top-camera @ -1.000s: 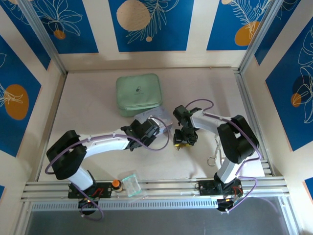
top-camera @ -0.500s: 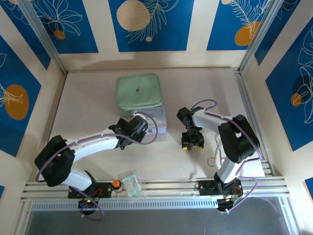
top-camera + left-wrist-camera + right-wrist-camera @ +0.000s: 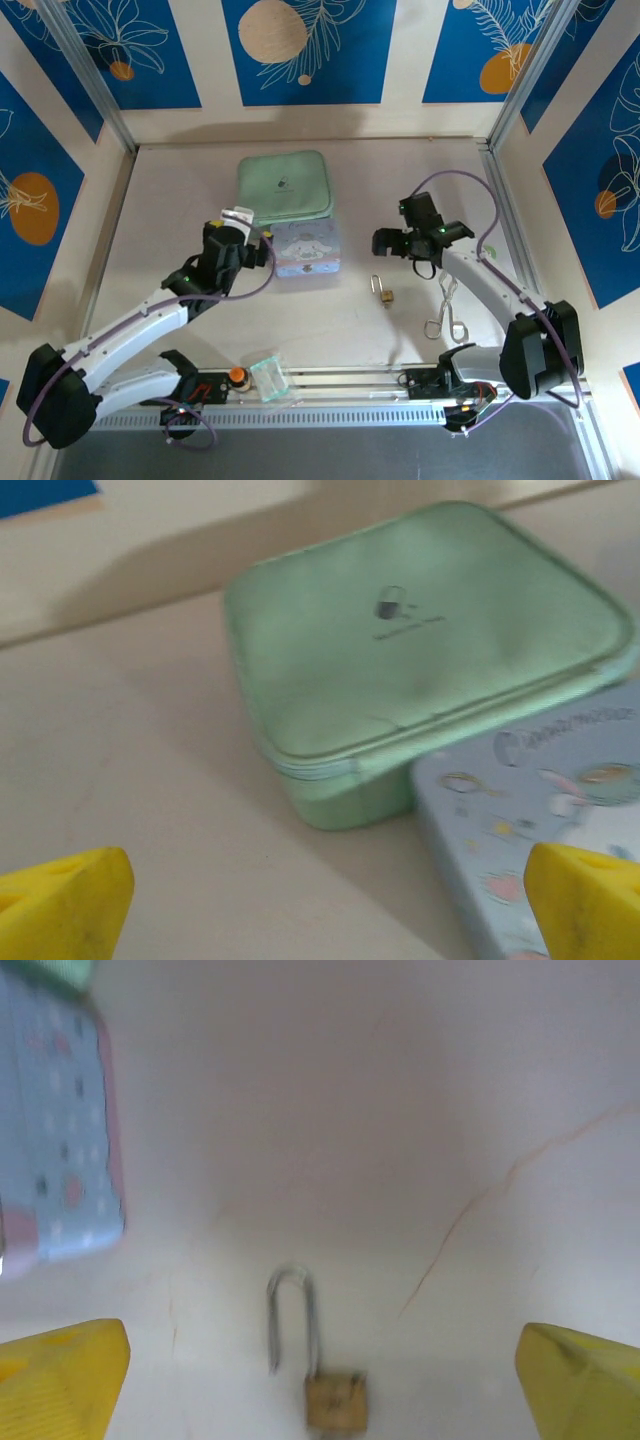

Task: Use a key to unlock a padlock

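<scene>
Since a second ago, both arms have moved toward the back of the table. The right end effector (image 3: 390, 243), its fingers apart, has let go of the padlock (image 3: 383, 292), which now lies free on the counter (image 3: 330, 320) near it. The left end effector (image 3: 236, 220) is also apart, beside the cartoon tin (image 3: 307, 250). The shackle is open.

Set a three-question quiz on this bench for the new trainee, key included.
1. True or false: the right gripper holds the padlock.
2. Which thing lies nearest the green case? A the cartoon tin; B the padlock; C the orange-capped item.
3. Fill in: the left gripper has its jaws ___.
Key: 1 false, the padlock lies free on the table; 2 A; 3 open.
</scene>
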